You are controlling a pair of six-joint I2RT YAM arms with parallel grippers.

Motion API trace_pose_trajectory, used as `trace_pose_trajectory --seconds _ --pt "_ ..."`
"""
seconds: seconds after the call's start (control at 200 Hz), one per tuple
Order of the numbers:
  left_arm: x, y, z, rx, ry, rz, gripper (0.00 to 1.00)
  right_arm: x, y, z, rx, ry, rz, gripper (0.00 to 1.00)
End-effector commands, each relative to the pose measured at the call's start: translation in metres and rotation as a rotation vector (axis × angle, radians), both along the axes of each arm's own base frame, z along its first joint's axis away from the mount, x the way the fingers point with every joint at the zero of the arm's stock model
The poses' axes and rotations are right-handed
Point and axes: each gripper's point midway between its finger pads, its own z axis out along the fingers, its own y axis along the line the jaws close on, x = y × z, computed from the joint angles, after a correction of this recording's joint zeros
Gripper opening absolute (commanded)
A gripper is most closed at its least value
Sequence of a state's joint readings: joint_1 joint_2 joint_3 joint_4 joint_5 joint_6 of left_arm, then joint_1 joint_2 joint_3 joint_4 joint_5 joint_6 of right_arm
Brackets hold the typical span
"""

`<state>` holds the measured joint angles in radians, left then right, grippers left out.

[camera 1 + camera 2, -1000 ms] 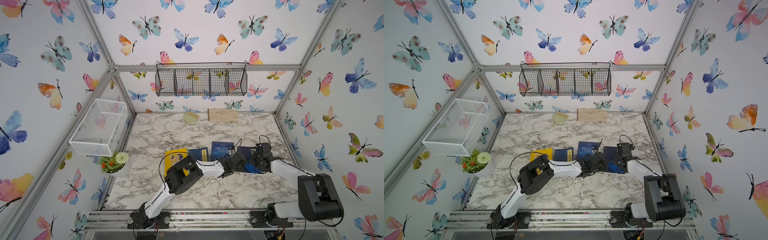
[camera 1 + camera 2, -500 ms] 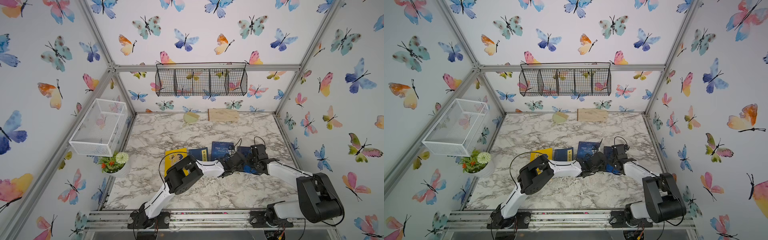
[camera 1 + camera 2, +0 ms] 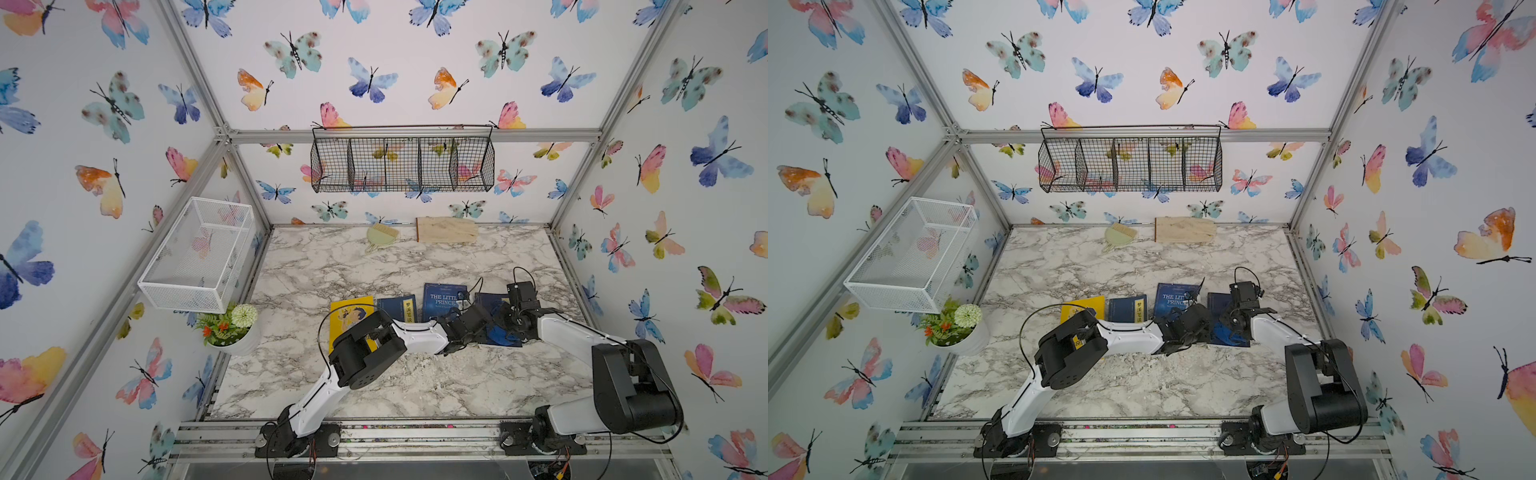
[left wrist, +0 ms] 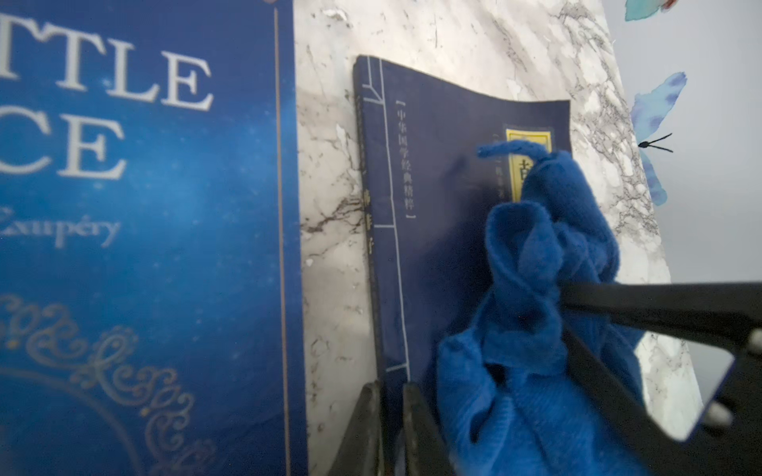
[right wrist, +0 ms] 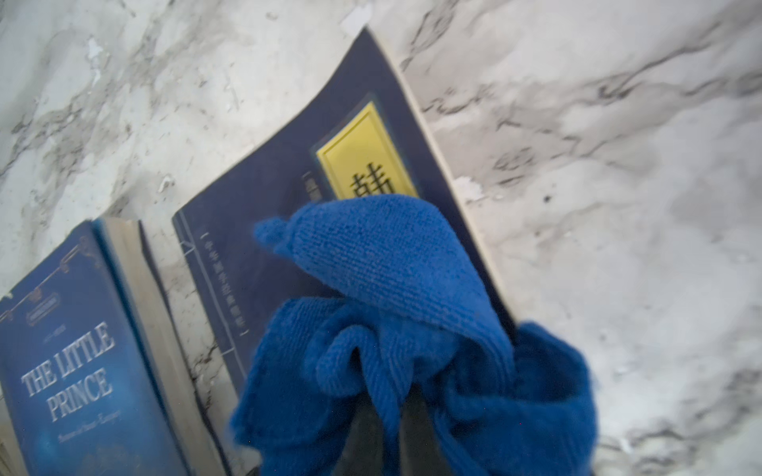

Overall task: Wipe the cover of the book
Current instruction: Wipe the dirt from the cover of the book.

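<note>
Right of centre, my right gripper [image 3: 510, 323] sits on a blue cloth [image 3: 500, 335] atop the dark blue book [image 3: 487, 300], left gripper [image 3: 482, 330] beside.

Marble-look tabletop [image 3: 374, 270] under left gripper [image 4: 391, 406] & right gripper [image 5: 402, 416]: white w/ grey veins, matte. Walls: white butterfly wallpaper [image 3: 415, 62] on all sides, alu frame [image 3: 415, 135] at corners. Well beyond both grippers, higher up on back wall: black wire basket [image 3: 402, 164], divided compartments. Well off left gripper's side, higher: white mesh basket [image 3: 195, 257]; potted plant [image 3: 230, 328] just below it at table edge. Far beyond grippers, against back wall: wood board [image 3: 446, 229], green brush [image 3: 380, 236] just beside it. Light soft, even.
</note>
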<state>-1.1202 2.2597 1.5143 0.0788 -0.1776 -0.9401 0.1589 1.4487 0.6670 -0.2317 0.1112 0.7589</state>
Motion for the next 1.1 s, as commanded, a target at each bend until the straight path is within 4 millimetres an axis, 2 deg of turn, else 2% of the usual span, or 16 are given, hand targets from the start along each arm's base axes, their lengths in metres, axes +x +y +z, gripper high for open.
trace_pose_trajectory --seconds 0.0,0.26,0.485,0.591,0.716,0.866,1.001,1.096 --pt "-0.016 0.033 -0.047 0.16 0.085 -0.009 0.14 -0.054 -0.029 -0.029 -0.123 0.248 -0.008 0.03" --pt "-0.016 0.034 -0.046 0.155 0.085 -0.014 0.14 -0.006 0.01 -0.012 0.055 0.119 0.085 0.03" --pt "-0.019 0.035 -0.047 0.136 0.103 -0.009 0.14 0.04 0.008 -0.031 -0.007 0.194 0.093 0.01" --pt "-0.02 0.039 -0.045 0.126 0.102 -0.002 0.14 0.048 0.011 -0.038 0.004 0.223 0.098 0.01" --pt "-0.02 0.038 -0.042 0.123 0.097 -0.007 0.14 0.034 0.014 -0.034 0.029 0.206 0.088 0.01" --pt "-0.02 0.033 -0.041 0.112 0.097 -0.019 0.14 -0.008 0.015 -0.028 0.056 0.208 0.085 0.01" --pt "-0.019 0.029 -0.041 0.107 0.098 -0.026 0.14 -0.049 0.023 -0.034 0.131 0.218 0.089 0.01" --pt "-0.019 0.028 -0.041 0.104 0.097 -0.026 0.14 -0.051 0.021 -0.033 0.128 0.196 0.084 0.01"
